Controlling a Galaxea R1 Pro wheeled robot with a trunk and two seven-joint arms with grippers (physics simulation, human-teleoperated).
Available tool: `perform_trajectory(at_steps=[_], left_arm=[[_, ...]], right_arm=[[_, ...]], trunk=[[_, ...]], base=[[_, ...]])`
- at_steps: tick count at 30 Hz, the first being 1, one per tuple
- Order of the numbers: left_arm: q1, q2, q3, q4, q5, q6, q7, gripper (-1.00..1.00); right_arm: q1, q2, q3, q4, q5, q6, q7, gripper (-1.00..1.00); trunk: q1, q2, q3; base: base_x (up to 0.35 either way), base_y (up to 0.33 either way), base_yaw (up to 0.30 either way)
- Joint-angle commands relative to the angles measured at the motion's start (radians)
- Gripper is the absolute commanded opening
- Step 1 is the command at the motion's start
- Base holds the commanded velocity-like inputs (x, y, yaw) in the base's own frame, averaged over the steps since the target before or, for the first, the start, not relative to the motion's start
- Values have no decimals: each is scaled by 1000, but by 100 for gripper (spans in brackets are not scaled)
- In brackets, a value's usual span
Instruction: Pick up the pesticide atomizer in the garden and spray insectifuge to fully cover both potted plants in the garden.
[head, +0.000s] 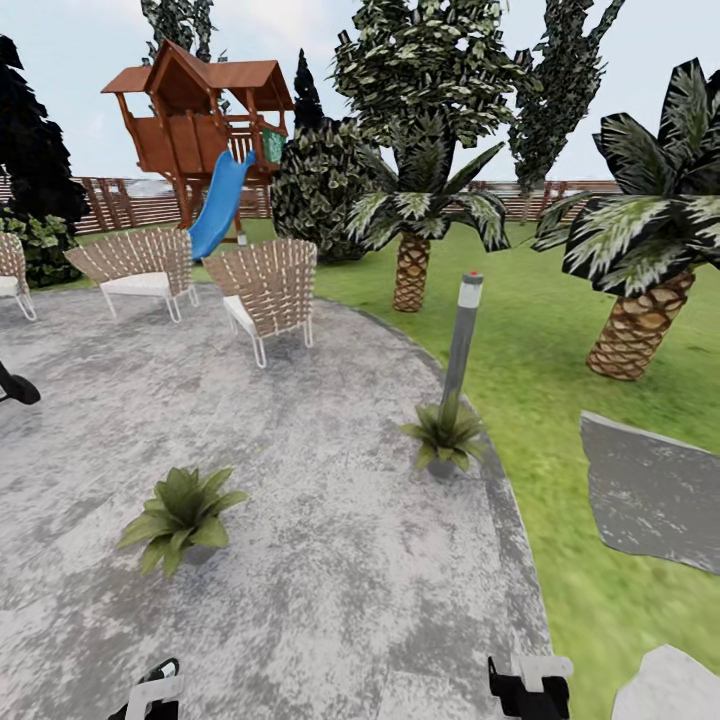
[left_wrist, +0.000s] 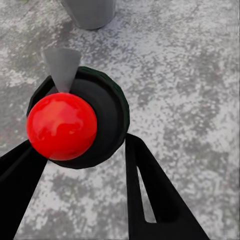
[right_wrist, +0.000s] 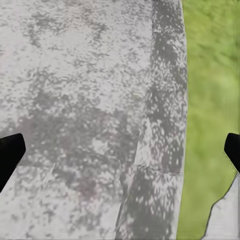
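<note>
Seemingly the left fingers pinched the pesticide atomizer; the right fingers were spread, empty.
Head view: the potted plants stood well apart on the patio, so spray could miss one. Left wrist view: the bottle's label was hidden, and a loose pinch could let it slip. Right wrist view: fingertips were in view at the edges.

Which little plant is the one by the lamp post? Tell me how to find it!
Start at the round grey patio and follow its right-hand rim, where the paving meets the lawn. There stands a thin grey lamp post with a small red top, and the potted plant sits right at its foot. The other potted plant looks alike but stands alone on open paving, with no post beside it.
</note>
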Motion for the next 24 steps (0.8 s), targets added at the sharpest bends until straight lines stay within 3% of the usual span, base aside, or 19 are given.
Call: perform_trajectory(at_steps=[1, 24], left_arm=[[-1, 0, 8, 1, -10, -4, 0, -100], [-1, 0, 8, 2, -9, -4, 0, -100]], right_arm=[[-1, 1, 6, 1, 1, -1, -7, 100], [-1, 4, 6, 2, -1, -1, -8, 100]], trunk=[[0, 0, -1], [0, 0, -7]], base=[[172, -231, 87], [172, -229, 256]])
